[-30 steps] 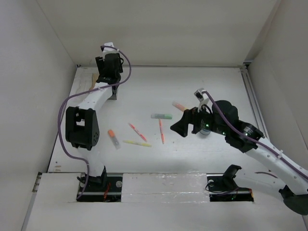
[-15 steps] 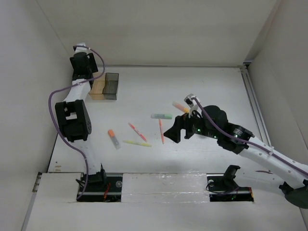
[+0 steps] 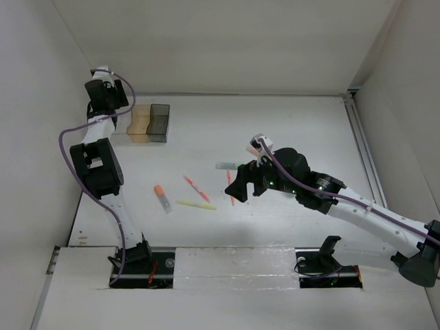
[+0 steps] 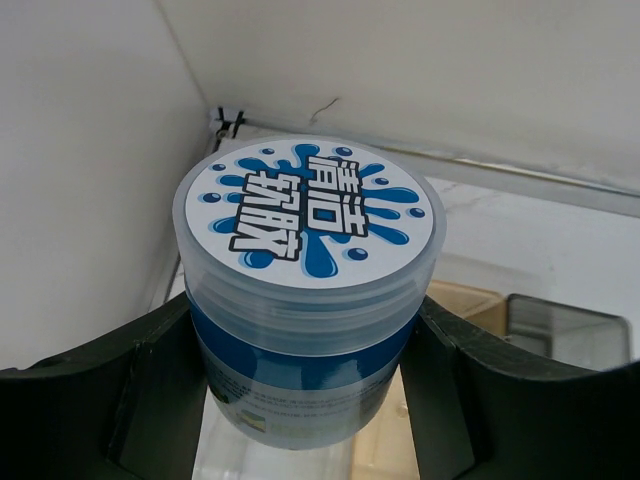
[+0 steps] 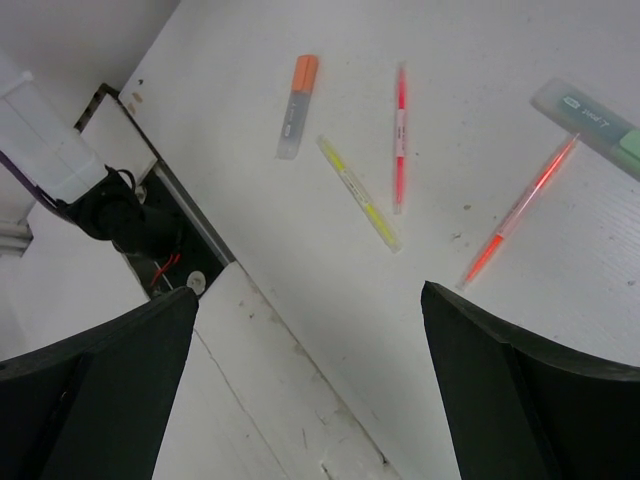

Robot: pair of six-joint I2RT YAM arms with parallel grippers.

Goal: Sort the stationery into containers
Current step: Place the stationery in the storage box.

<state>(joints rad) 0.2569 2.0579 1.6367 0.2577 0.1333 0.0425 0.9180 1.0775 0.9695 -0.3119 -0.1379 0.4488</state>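
Jaws: left gripper (image 4: 312,385) clamped on jar (image 4: 308,215), right gripper (image 5: 310,340) wide, empty | jar near bins (image 3: 148,124), undropped | pens (image 5: 399,135) unsorted on table (image 3: 289,124)

Three pens: red pen (image 5: 400,135), yellow pen (image 5: 358,192), orange pen (image 5: 520,210). Three highlighters; one jar (image 4: 308,300). Bins discernible — three — clear bin, amber bin (image 3: 141,124), grey bin (image 3: 159,122).

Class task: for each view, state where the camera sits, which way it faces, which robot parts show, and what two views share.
Top external: above and behind the bases, looking down on the table; left arm and right arm show.
Left wrist: on the left arm, facing the far-left wall corner; the left gripper clamps a blue-and-white tub.
Right wrist: on the right arm, looking down at a yellow pen; the open right gripper frames the view.
Shared: top external also shows that pen.
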